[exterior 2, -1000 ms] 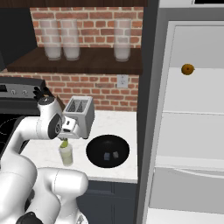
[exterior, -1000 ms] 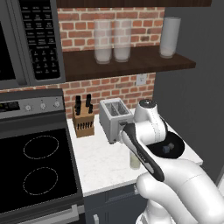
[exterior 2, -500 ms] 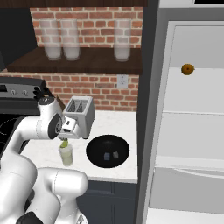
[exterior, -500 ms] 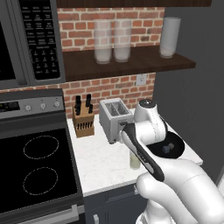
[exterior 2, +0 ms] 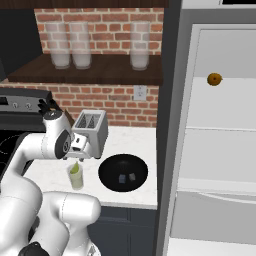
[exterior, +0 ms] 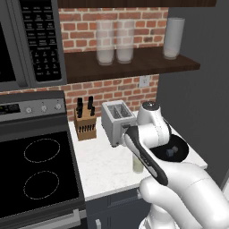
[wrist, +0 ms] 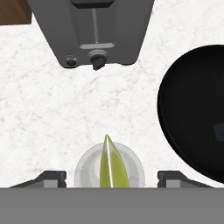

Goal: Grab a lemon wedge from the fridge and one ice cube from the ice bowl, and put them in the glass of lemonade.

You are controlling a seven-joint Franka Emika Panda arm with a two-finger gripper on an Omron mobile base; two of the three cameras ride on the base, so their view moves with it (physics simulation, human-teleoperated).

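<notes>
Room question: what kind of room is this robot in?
It looks like a kitchen. There is a stove beside a counter that holds a toaster and a knife block, and an open fridge stands at the side.

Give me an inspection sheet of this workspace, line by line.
Surface: white marbled counter, between stove and fridge.
Job's things: lemon wedge standing in the glass of lemonade; ice bowl beside the glass, with two cubes; fridge open.
Clutter: toaster, knife block, orange ball on a fridge shelf.
Gripper: gripper above the glass, jaws open, holding nothing.
Cables: nothing seen.
Surroundings: brick wall, shelf with frosted glasses, stove, microwave.
</notes>
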